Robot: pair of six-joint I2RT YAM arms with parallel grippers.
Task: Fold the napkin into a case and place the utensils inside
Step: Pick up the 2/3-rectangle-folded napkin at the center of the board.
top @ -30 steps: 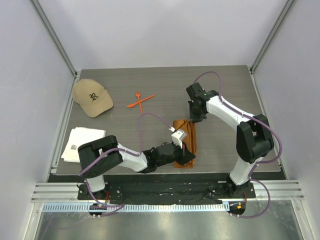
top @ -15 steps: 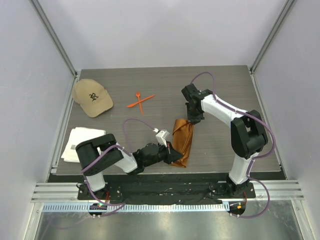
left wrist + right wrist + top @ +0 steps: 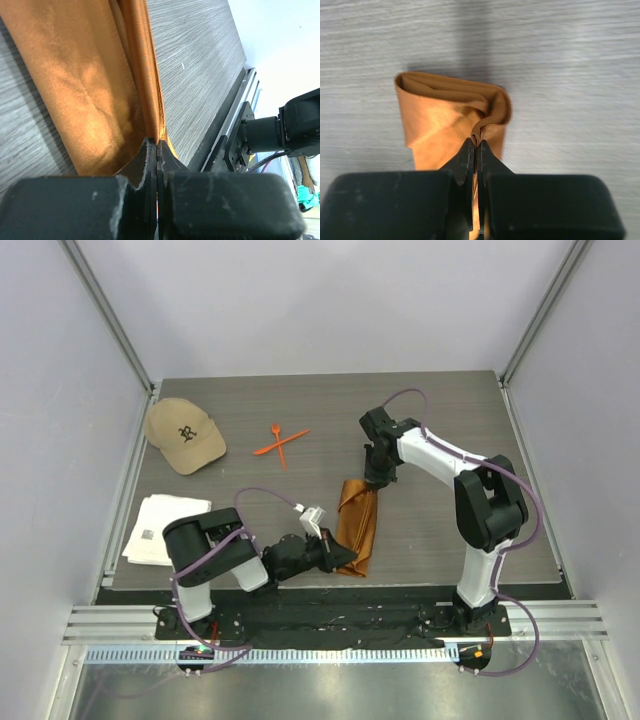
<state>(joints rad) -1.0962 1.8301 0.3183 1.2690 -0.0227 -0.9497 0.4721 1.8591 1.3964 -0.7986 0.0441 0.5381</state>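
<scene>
Cloth: the thin, soft rust-orange napkin [image 3: 357, 523] lay as a narrow folded strip on the grey wood-grain table [image 3: 450, 420], between the two arms, slightly slanted, one end close to the near edge.

Left: the black two-finger left gripper [image 3: 157, 146] was pinched tight on the strip's near end, its jaws meeting over the stacked folded edges.

Right: the black two-finger right gripper [image 3: 476, 142] was likewise clamped, on the far end, biting the bunched layers at one corner of the fold.

Why held so: a pinch at each end probably served to hold the layers together and the strip stretched, so it could be laid flat without springing open (thin cloth like this unfolds readily).

Cutlery: the utensils [image 3: 280, 443], two slim bright-orange plastic pieces, lay crossed farther back and to the left, well apart from the cloth.

Stage: the sleeve looked nearly formed; loading had not begun.

Bystanders: a tan fabric cap [image 3: 185, 435] and a thick white folded towel [image 3: 165, 525] sat at the left, away from the work.
</scene>
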